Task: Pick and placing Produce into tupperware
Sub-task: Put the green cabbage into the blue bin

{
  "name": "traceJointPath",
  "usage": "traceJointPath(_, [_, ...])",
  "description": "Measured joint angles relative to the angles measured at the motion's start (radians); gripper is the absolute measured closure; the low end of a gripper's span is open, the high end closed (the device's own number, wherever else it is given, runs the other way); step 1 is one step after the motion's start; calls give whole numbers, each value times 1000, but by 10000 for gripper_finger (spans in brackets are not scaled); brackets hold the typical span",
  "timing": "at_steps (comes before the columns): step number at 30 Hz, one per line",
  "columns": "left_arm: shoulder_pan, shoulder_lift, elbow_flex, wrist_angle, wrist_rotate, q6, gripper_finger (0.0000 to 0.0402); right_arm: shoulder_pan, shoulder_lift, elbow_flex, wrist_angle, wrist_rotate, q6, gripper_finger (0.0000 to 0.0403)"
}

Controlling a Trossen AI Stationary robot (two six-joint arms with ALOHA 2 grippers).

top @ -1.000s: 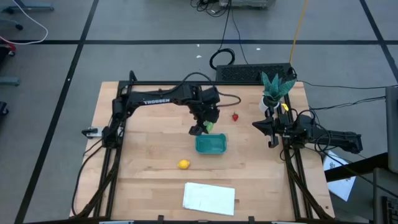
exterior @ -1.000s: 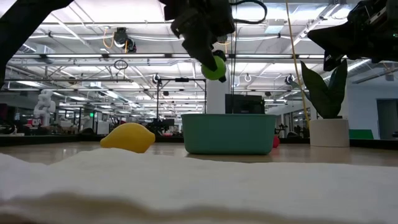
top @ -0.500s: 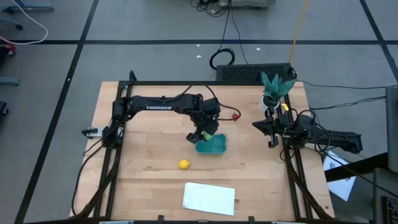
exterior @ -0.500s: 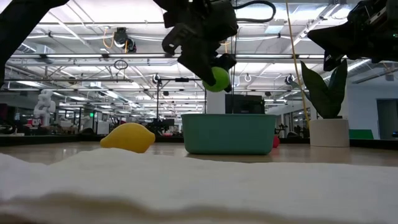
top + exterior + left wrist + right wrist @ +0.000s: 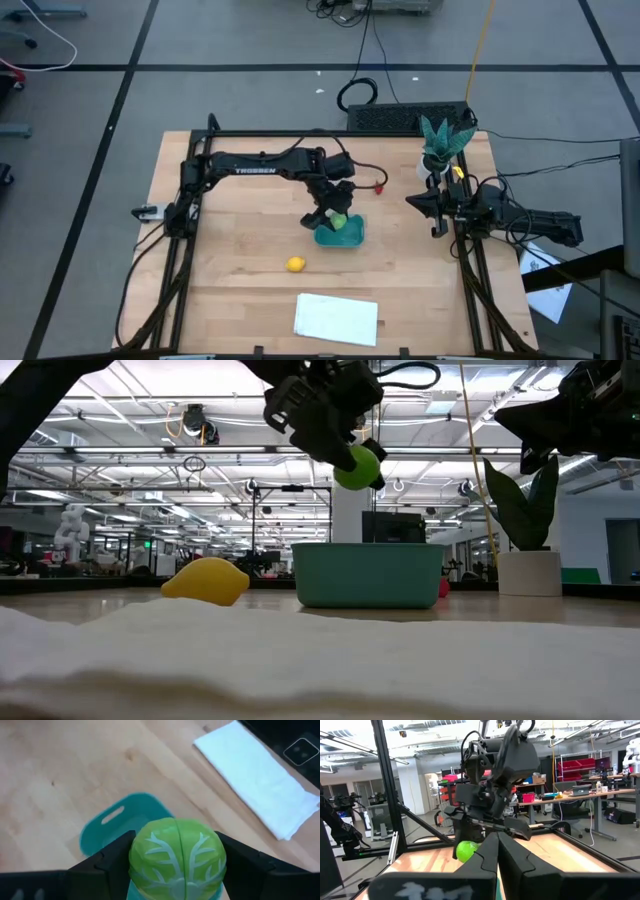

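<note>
My left gripper (image 5: 335,218) is shut on the light-green ball (image 5: 176,857) and hangs over the teal tupperware tub (image 5: 342,235), which stands on the wooden table. In the low view the ball (image 5: 357,468) is well above the tub's rim (image 5: 368,547). The yellow lemon piece (image 5: 295,264) lies on the table near and left of the tub. The red strawberry piece (image 5: 378,186) lies beyond the tub. My right gripper (image 5: 497,851) is shut and empty at the table's right edge (image 5: 430,203). My left gripper pinches the green ball by two opposite sides (image 5: 137,862) between its two fingers (image 5: 115,862). The fingers slant down from the table's far left. The ball hangs lifted clear above the tub, its veined face toward the wrist camera.
A flat white sheet (image 5: 337,318) lies near the front edge. A teal-leaved potted plant (image 5: 440,145) stands at the far right corner, beside my right arm. Bare wood lies left of the tub and around the lemon.
My left gripper has carried the green ball from the tub's far left corner toward the near edge, so it now hangs over the tub. Its wrist has rolled on the way. The gripper has stayed shut on the ball.
</note>
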Motion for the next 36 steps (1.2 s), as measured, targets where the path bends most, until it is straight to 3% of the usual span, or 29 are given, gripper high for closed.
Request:
traceJointPath(8, [-1,0,-93,134,-52,3,158,0,0,0,0,0,0,403])
traceJointPath(24, [-1,-2,-206,204,-84,11,158,0,0,0,0,0,0,403])
traceJointPath(36, [-4,-2,-211,147,-127,-64,158,0,0,0,0,0,0,403])
